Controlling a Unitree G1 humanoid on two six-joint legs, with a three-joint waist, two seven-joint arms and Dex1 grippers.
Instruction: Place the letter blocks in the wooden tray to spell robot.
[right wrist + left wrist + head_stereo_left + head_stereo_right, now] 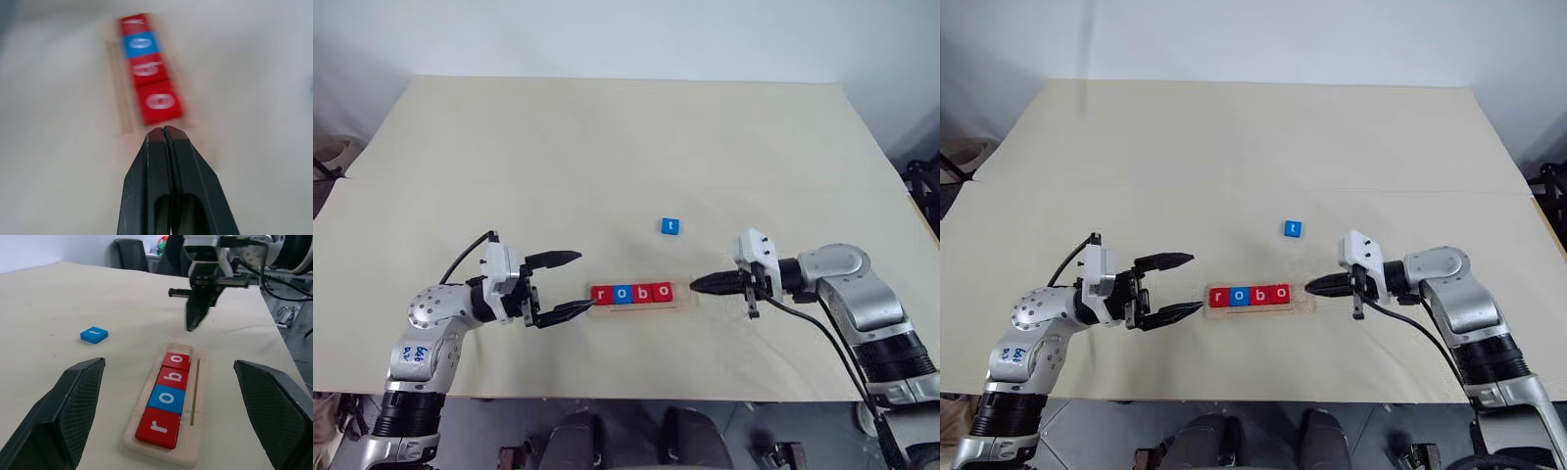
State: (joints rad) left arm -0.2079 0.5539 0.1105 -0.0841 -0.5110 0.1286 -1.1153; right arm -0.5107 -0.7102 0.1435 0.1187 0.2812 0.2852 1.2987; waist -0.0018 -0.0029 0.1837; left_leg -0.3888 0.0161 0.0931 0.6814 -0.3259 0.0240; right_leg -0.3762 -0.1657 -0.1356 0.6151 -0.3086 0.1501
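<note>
In the wooden tray (680, 305), letter blocks (631, 293) spell "robo".

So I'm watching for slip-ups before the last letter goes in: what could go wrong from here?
The right gripper is shut, its tip at the wooden tray's open end; a careless move could nudge the tray or the last o block. The blue t block lies apart on the table, turned askew, so it could land crooked. The left gripper is open by the r block.
</note>
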